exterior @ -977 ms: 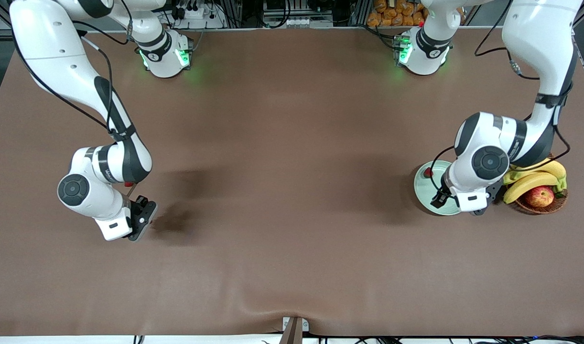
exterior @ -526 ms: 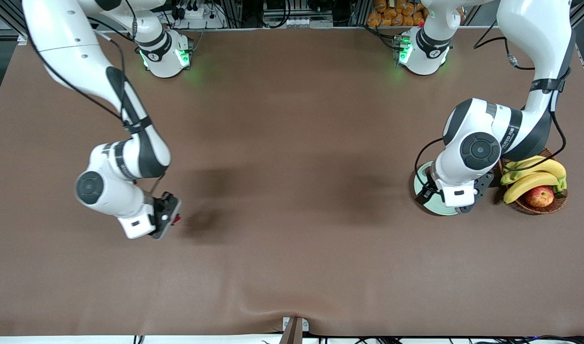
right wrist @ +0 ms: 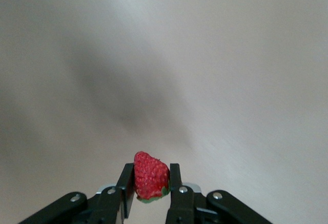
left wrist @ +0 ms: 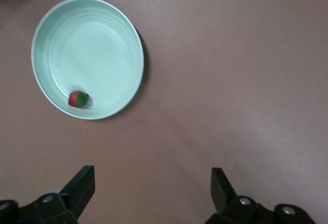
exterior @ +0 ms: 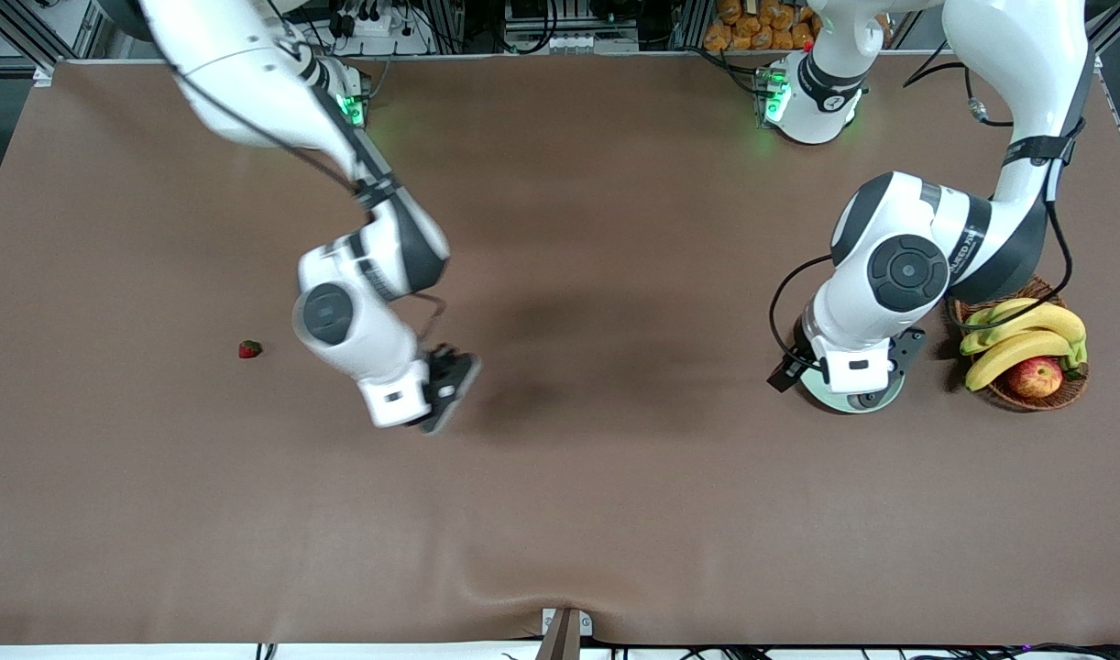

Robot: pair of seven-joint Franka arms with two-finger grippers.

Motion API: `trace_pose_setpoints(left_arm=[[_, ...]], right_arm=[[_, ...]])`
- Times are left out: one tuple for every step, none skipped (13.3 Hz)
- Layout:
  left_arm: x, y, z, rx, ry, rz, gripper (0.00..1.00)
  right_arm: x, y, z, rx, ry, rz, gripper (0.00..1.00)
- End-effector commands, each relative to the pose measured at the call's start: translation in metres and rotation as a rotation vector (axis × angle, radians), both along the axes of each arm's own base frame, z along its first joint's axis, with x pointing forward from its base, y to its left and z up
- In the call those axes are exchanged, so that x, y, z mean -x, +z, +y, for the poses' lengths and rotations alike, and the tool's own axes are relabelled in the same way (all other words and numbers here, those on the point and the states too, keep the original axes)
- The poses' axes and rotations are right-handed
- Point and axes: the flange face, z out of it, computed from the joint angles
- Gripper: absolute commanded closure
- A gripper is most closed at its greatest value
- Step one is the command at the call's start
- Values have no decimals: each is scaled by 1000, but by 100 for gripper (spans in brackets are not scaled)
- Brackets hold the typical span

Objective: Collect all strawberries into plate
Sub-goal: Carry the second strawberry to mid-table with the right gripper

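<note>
From my station I see the right gripper (exterior: 443, 390) left of centre in the front frame, up over bare brown table (exterior: 560, 513), its two fingers pinched tight on a strawberry (right wrist: 150, 177) that shows at the bottom centre of the right wrist frame, red body up and green cap down between the pads. A second strawberry (exterior: 249, 349) lies alone on the table at the front frame's mid-left, toward the right arm's end. The left gripper (left wrist: 152, 189) hangs above the mint-green plate's (left wrist: 120, 29) edge at the front frame's right, its fingers spread wide with nothing between them. In the left wrist frame's upper left I see that plate with a third strawberry (left wrist: 78, 99) lying inside it close to the rim. A wicker basket (exterior: 1069, 392) with bananas (exterior: 1023, 344) and an apple (exterior: 1035, 377) stands just beside the plate.
</note>
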Motion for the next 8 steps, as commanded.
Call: trace_pose_setpoints(left_arm=[[-8, 3, -19, 39, 34, 18, 0], [-7, 4, -25, 41, 40, 16, 0], [-7, 3, -27, 39, 41, 17, 0], [-7, 1, -27, 40, 43, 20, 0], [-7, -2, -28, 39, 43, 24, 0], [-7, -4, -29, 39, 43, 26, 0], [-7, -8, -29, 38, 45, 33, 0], [-7, -9, -30, 39, 44, 32, 0]], right_arm=[[15, -6, 50, -34, -104, -6, 100], [25, -12, 71, -55, -148, -17, 100], [32, -23, 87, -80, -189, -35, 100], [37, -33, 104, -106, -222, -52, 100], [42, -44, 121, -128, -252, -60, 100], [48, -52, 137, -147, -287, -61, 100], [59, -59, 158, -167, -318, -56, 100], [68, -66, 176, -189, -350, -53, 100]])
